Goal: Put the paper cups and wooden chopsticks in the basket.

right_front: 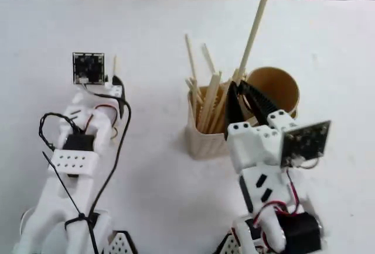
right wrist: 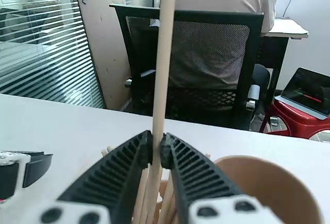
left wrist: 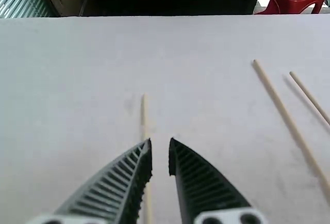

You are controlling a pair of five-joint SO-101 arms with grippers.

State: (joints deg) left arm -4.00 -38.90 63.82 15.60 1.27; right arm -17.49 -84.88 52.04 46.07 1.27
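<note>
Right end effector [right wrist: 156,149] is clamped on one wooden chopstick [right wrist: 164,53], gripped low on its length by the look of it. The stick is nearly upright, w/ the long free part leaning toward the far edge of the counter [right_front: 146,31], right above the basket [right_front: 202,143] around mid-counter. Basket already has a bunch of sticks [right_front: 208,110] in it. The brown paper cup [right_front: 275,87] is tight against its right side; can't tell if it's inside or just beside. Main risk imo: w/ so much stick above the grip, on release it may tip outward over the rim & land on the counter instead of dropping in. Its lower tip may also jam vs. the packed sticks, or the arm may nudge the light basket/cup & shove them. Left end effector [left wrist: 160,146] is at a narrow gap, holding nothing, low over the counter's left part. A lone chopstick [left wrist: 144,113] lies flat beneath it, hugging one finger's inner edge, not centred in the gap, so a close from here prob. pinches it off-centre or flicks it away. Two more sticks [left wrist: 289,121] lie flat on the counter, apart from it.
</note>
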